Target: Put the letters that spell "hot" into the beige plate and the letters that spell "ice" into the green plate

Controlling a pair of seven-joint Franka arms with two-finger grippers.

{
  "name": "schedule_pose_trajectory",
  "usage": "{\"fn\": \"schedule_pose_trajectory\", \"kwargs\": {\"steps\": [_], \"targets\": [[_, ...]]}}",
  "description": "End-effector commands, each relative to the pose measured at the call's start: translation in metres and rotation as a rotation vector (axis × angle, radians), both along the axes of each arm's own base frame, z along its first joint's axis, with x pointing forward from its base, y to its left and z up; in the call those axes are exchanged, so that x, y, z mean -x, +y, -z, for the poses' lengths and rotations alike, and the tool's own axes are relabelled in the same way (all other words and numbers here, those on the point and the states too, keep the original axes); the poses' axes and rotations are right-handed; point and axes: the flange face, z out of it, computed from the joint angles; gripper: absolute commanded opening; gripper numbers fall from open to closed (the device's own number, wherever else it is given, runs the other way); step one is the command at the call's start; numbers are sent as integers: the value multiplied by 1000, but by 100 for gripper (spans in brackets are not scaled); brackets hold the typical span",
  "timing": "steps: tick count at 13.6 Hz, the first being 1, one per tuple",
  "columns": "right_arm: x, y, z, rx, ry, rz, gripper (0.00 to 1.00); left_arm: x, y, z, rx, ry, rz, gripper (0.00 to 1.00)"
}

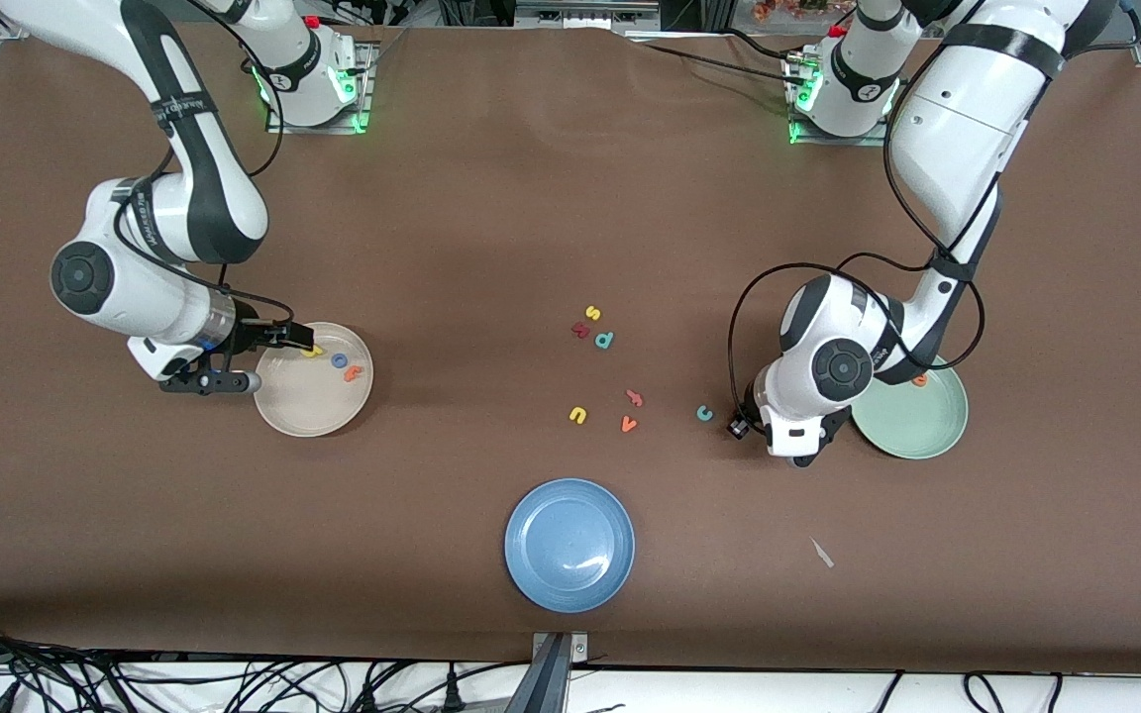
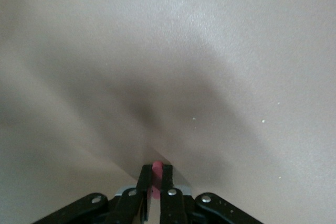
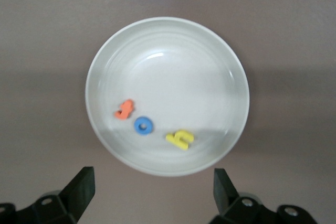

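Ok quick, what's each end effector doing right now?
Left end effector: shut on a small pink letter.
Right end effector: open, empty, over the beige plate.

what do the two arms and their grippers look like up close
Both are glossy white Franka arms with black joint bands and loose black cables, standing on bases with green lights. The left gripper and right gripper have black fingers on white hand bodies.

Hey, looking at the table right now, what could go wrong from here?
The left claw holds a pink letter between its fingertips; it might slip. The teal c lies beside that arm and could get knocked. Another pink letter and the orange v sit close together, inviting a wrong pick.
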Motion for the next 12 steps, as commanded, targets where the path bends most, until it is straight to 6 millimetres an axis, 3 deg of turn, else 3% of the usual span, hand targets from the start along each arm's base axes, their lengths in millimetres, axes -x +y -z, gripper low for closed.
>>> {"fn": "schedule_pose_trajectory", "kwargs": {"steps": [1,4,7,10,12], "targets": [[-3,9,-89,2,36,2,100,-8,19,-37,-36,-5,15,0],[3,10,-167,23,88,-32,100,-11,70,-86,-39,55,140,0],[30,7,-220,70,81,-56,100,-10,141,-104,-18,130,291,0],[33,2,-249,110,63,-74,100,-3,213,-95,37,186,436,0],[33,-1,-256,138,65,-95,100,2,248,-72,74,211,495,0]]}}
